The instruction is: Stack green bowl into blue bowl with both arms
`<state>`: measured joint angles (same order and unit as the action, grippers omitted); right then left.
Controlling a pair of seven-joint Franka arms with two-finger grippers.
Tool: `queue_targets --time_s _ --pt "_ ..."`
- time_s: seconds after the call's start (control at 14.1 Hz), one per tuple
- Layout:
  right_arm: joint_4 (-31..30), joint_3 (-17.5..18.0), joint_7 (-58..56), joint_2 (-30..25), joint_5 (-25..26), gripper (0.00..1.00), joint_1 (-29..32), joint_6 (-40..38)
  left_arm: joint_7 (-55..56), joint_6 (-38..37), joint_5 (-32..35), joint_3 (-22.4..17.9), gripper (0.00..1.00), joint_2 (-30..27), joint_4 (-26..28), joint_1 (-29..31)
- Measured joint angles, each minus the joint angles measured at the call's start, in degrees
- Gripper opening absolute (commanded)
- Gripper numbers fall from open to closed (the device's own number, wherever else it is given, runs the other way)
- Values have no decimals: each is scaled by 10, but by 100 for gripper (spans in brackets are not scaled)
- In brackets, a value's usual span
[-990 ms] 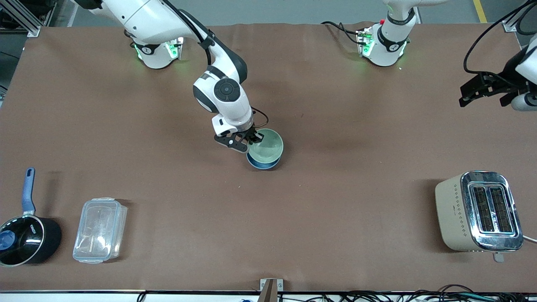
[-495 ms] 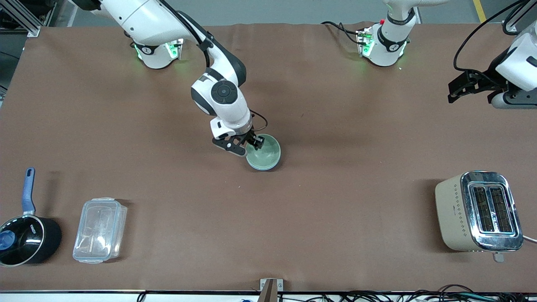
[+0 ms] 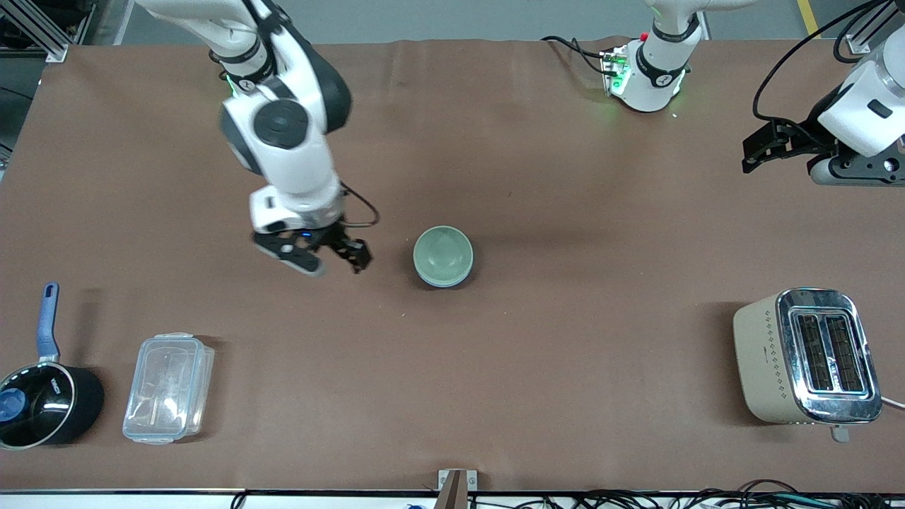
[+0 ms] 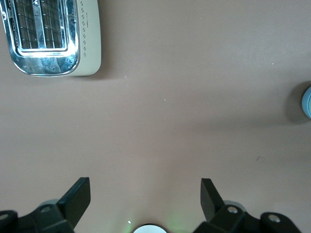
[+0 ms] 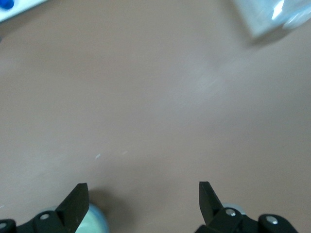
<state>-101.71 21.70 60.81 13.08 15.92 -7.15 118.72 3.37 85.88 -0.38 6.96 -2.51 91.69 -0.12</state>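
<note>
The green bowl sat nested in the blue bowl; stacking looked done, both the right tool and the left tool spread wide, empty

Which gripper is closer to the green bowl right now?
Right. The right gripper, open, is over bare table beside the green bowl, toward the right arm's end. The left gripper, open, waits over the left arm's end of the table.

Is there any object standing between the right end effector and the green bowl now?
Nothing visible does. The right end effector, fingers open, hangs over bare table beside the green bowl, which sits nested in the blue bowl. The left end effector waits open at its own end.
</note>
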Motion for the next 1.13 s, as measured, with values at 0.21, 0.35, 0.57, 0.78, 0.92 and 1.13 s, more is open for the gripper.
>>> queue_targets --time_s 0.21,0.35,0.57,0.78,0.92,1.13 --pt "0 -52 -128 -60 -10 100 32 -78 0 3 0 0 100 -3 1 0" --pt "0 -123 -252 -98 -62 100 34 -111 0 4 0 0 100 -9 2 0" --pt "18 -228 -420 -151 -110 100 38 -177 0 5 0 1 100 -18 8 0" --pt "120 -276 -501 -169 -127 100 39 -306 0 10 0 1 100 -19 8 0" --pt "161 -275 -522 -171 -129 100 38 -348 0 11 0 1 100 -19 8 0" --pt "165 -268 -525 -165 -130 100 34 -348 0 12 0 1 100 -19 8 0"
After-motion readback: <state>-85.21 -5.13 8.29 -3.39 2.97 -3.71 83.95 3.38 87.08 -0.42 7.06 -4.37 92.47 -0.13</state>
